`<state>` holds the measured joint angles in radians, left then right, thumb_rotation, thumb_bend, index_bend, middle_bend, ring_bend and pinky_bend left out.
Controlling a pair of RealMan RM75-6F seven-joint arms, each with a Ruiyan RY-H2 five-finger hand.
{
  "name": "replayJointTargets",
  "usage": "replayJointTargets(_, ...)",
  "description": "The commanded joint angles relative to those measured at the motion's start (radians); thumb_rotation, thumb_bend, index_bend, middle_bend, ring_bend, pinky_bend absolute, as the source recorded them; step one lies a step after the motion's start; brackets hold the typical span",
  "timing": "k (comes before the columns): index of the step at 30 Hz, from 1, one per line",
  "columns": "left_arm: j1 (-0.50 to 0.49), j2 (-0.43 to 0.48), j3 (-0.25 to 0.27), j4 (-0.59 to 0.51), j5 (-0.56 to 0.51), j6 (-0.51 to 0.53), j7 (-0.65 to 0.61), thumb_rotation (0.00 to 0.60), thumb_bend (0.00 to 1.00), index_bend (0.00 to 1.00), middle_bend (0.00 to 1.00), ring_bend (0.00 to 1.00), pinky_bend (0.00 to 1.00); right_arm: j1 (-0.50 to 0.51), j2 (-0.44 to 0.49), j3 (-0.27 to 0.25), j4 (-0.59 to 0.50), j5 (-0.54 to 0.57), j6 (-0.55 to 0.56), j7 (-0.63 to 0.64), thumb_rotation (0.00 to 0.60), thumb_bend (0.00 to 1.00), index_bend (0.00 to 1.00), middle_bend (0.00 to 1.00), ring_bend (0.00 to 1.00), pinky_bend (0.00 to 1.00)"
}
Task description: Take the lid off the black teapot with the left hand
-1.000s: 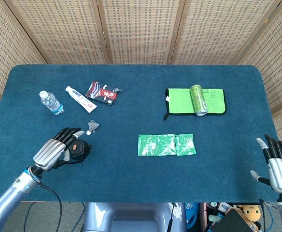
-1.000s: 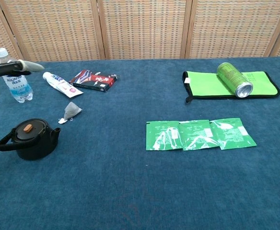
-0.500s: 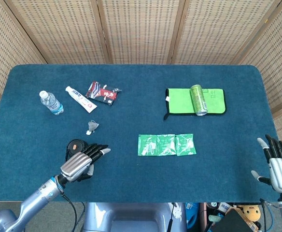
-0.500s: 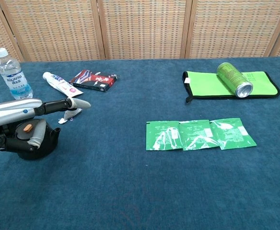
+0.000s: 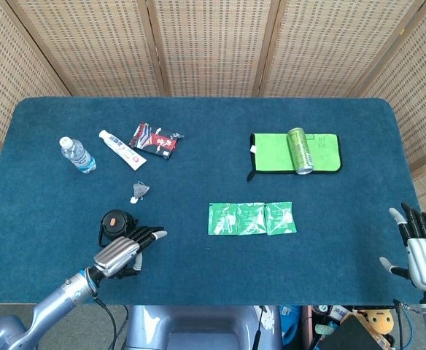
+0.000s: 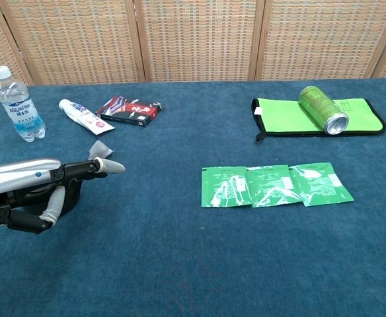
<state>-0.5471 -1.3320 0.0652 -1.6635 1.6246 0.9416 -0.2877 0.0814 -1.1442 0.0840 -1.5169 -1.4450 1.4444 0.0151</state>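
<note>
Fingers [image 5: 149, 235] of our left hand [image 5: 122, 251] are stretched out and apart, holding nothing, hovering just in front of the teapot [image 5: 114, 222]. From the chest camera the hand [image 6: 34, 191] blocks the pot partly. Lid [image 5: 113, 219] is on, small orange knob on top. We judge the reach isn't lined up yet: we need fingertips over the knob, then a pinch and a straight lift so the pot doesn't drag. Right hand [image 5: 422, 251] hovers at the table [image 5: 198, 175] edge, fingers apart, idle. Farther off, a teabag [image 5: 139, 190] lies beyond the pot.
</note>
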Motion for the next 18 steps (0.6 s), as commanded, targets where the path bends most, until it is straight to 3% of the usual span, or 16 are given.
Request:
replayJointTargets(1,-0.01,0.012,0.021,0.011,-0.003,-0.017,-0.079,0.6,0.97,0.0,0.0,0.0,0.0,0.0,0.0,0.0,0.001,0.002,-0.001,0.0,0.6,0.0,0.0,0.0,0.0,0.0)
replayJointTargets(13,-0.007,0.078,0.109,0.078,0.053,0.009,-0.32,0.6,0.97,0.0,0.0,0.0,0.0,0.001,-0.002,0.001,0.003,0.008,-0.006,-0.001,0.6,0.0,0.0,0.0,0.0,0.0)
replayJointTargets(18,0.0,0.104,0.132,0.102,0.068,0.033,-0.362,0.6,0.97,0.0,0.0,0.0,0.0,0.002,-0.003,0.0,0.002,0.008,-0.009,-0.003,0.6,0.0,0.0,0.0,0.0,0.0)
